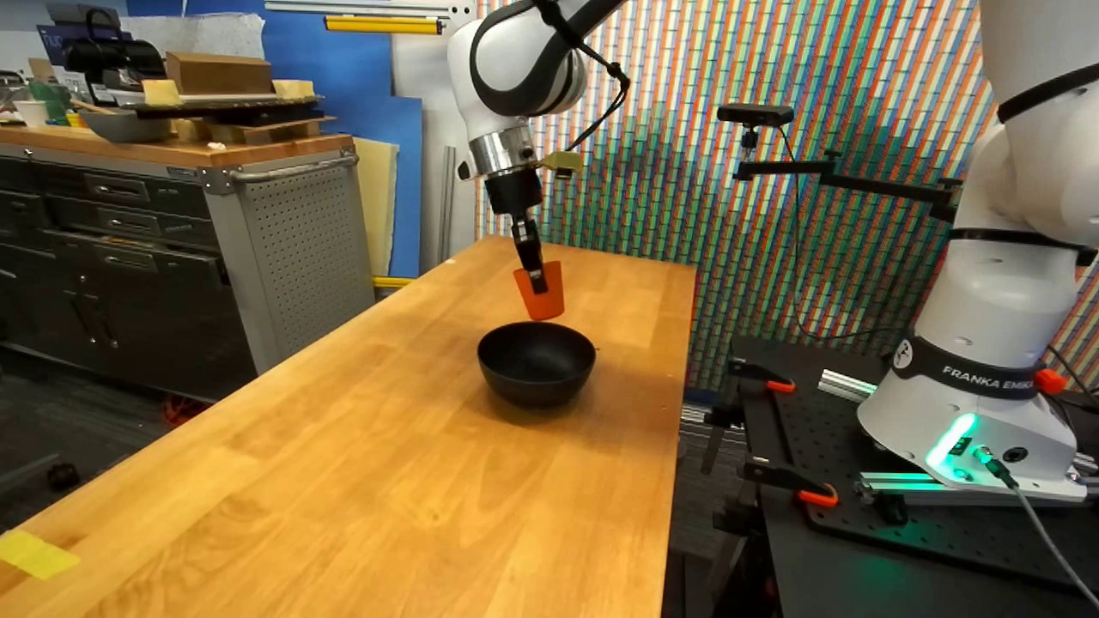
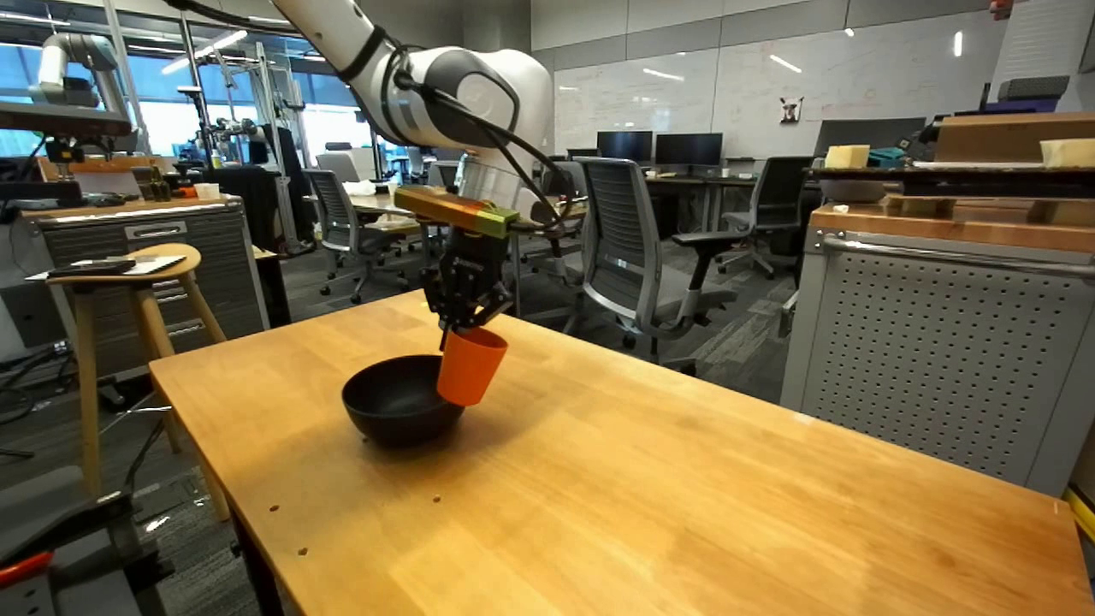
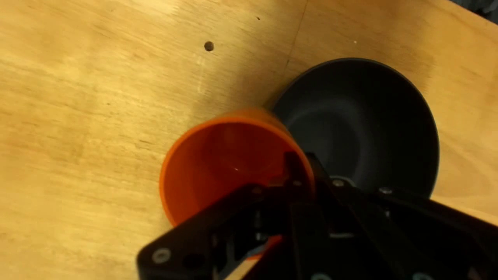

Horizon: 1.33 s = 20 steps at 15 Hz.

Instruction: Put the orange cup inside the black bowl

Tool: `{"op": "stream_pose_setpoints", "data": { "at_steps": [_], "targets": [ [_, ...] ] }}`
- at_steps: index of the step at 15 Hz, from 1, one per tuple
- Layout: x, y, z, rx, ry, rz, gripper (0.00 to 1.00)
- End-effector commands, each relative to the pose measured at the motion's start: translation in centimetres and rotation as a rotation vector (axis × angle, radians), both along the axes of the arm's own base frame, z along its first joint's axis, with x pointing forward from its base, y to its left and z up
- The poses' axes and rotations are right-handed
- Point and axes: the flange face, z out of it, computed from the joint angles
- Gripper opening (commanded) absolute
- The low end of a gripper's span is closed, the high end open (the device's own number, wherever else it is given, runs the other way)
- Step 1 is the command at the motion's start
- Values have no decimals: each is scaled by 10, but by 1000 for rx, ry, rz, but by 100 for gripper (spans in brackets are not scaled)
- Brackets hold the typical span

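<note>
The orange cup (image 1: 555, 299) is off the table and slightly tilted, mouth up; it also shows in an exterior view (image 2: 472, 368). My gripper (image 1: 536, 280) is shut on the cup's wall, one finger inside the cup and one outside, as the wrist view shows (image 3: 304, 165). The black bowl (image 1: 537, 388) stands upright on the table, also in an exterior view (image 2: 399, 423) and in the wrist view (image 3: 389, 112). Its visible inside holds nothing. In the wrist view the cup (image 3: 229, 151) overlaps the bowl's edge, mostly beside it. My fingers hide part of both.
The wooden table (image 1: 386, 481) has a yellow tape piece (image 1: 36, 554) at one corner. The robot base (image 1: 970, 412) stands on a black side table with clamps. A grey cart (image 2: 941, 342), an office chair (image 2: 629, 239) and a wooden stool (image 2: 141, 265) stand around the table.
</note>
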Motion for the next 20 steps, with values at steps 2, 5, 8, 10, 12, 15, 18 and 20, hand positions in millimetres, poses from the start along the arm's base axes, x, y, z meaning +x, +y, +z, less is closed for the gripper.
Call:
{"op": "stream_pose_setpoints", "data": {
  "at_steps": [2,5,8,10,12,15,18,20],
  "targets": [
    [-24,59,30,-108,-84,45,1],
    [-19,65,13,-73,-89,67,1],
    [-6,43,-21,-39,-120,52,1],
    [2,28,-47,-13,-133,49,1],
    [6,16,-69,29,-129,59,1],
    [6,8,-73,82,-135,84,1],
    [2,6,-76,118,-142,103,1],
    [-3,7,-78,125,-154,109,1]
  ]
}}
